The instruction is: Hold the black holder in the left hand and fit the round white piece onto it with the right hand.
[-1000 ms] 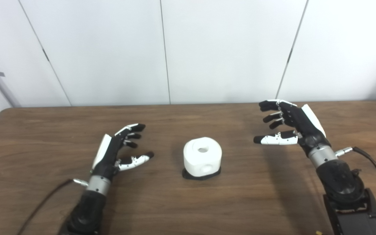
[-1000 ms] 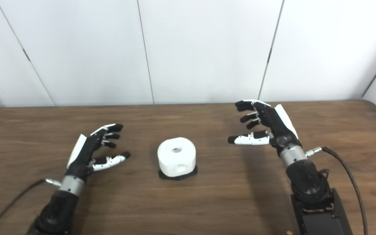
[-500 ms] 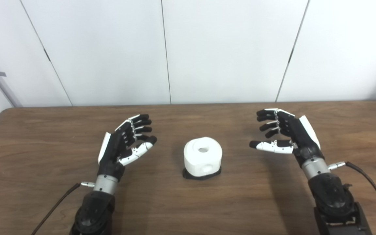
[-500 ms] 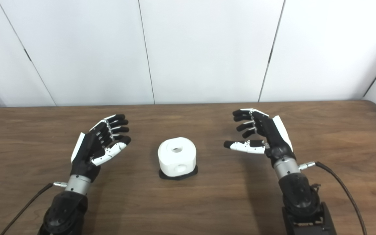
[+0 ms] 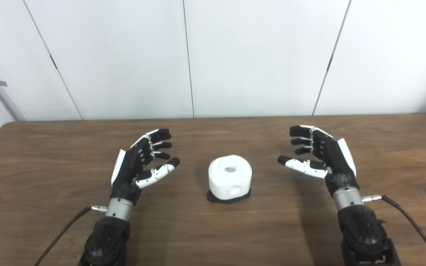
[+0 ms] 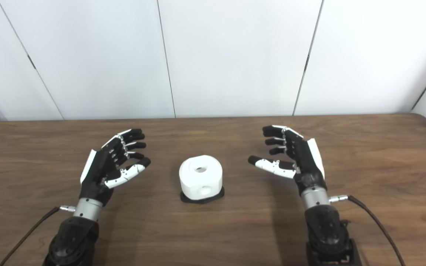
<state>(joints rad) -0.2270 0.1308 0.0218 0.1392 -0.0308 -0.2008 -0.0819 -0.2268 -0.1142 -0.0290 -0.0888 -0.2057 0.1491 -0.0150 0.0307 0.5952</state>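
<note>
White against the brown surface (image 5: 50, 177), the round white piece (image 5: 230, 178) is already sitting on the black holder (image 5: 229, 197) in the left eye view, centred between my hands. My left hand (image 5: 136, 168) is hanging to its left, fingers (image 5: 159, 138) spread and grasping nothing.

Right eye view: my right hand (image 6: 295, 159) is hovering to the right, released too. I am judging that the left should cup the holder low, under the white piece.

Bright even light, soft shadows, slight blur.
</note>
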